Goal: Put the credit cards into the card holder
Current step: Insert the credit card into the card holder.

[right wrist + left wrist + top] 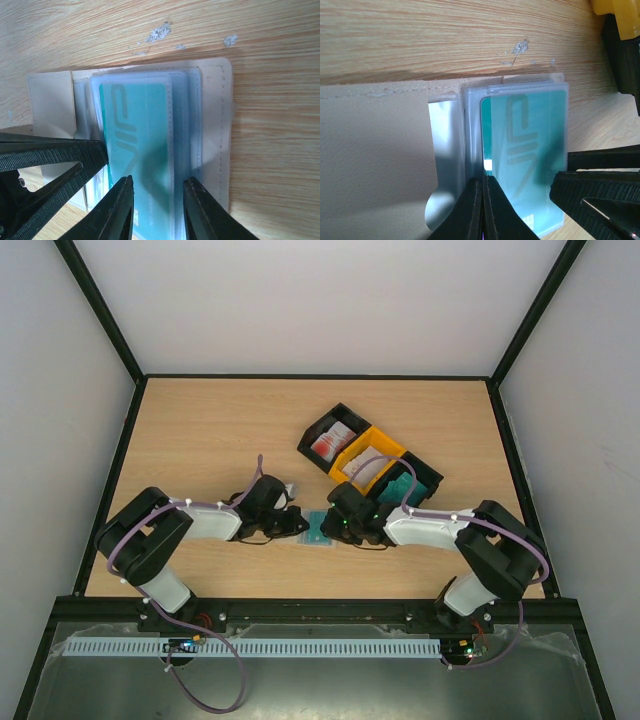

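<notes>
Apparently at the insertion step: teal plastic credit card point(135, 145) sitting in the clear pocket of the flat beige folding card holder point(216, 125), open on the wooden table point(200, 430), centre of the top view, between both arms. Next, probably calls for pushing the card's lower end fully home without dragging the holder.

Right gripper point(157, 185): fingers partly apart, straddling the card's end, clamping nothing. Left gripper point(482, 187): fingers pressed together, tip resting on the pocket beside the card, seemingly pinning it.

Other credit cards point(330, 445) waiting in black and orange plastic bins point(370, 455), right of centre.
</notes>
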